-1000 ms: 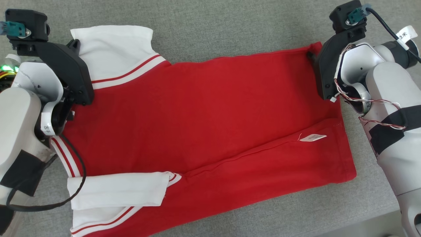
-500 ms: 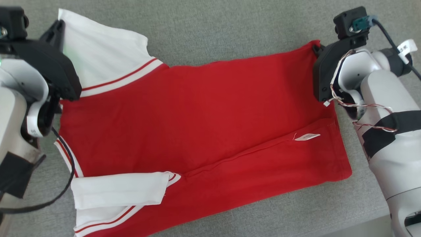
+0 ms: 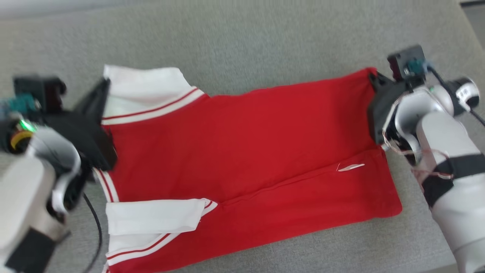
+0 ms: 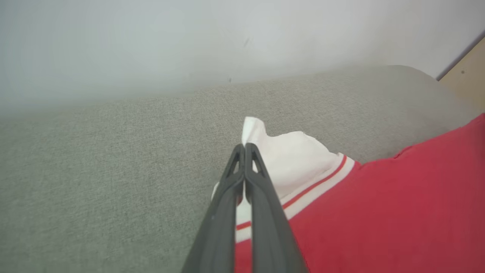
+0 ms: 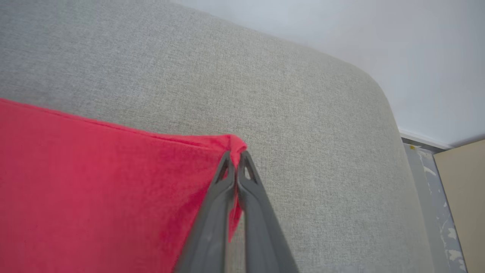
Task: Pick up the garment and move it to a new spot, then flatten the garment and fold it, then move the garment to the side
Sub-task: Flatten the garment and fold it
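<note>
Garment [image 3: 242,151]: a red shirt with white, red-striped sleeves, spread across the grey cushion [image 3: 265,45]. Its near long edge is folded up over the body. One white sleeve [image 3: 151,216] lies folded across the near left corner. A small white tag [image 3: 350,167] rests on the fold line towards the right. The shirt's near left corner is cut off by the bottom edge of the head view.

Left gripper [image 4: 244,148]: fingers pressed together on the far white sleeve. White cloth shows on both sides of the fingers, and a corner stands up past the tips. How much cloth sits between the pads is hidden by the fingers themselves.

Right gripper [image 5: 235,155]: fingers clenched on the far right corner of the red hem, which bunches at the tips. Part of the hem edge hangs behind the fingers and cannot be traced.

The head view is smeared, worst on the left. Still, both grippers' tips stand out from their dark housings, the left's at the white sleeve's corner and the right's at the red corner. The arms are cut off by the frame edges.
</note>
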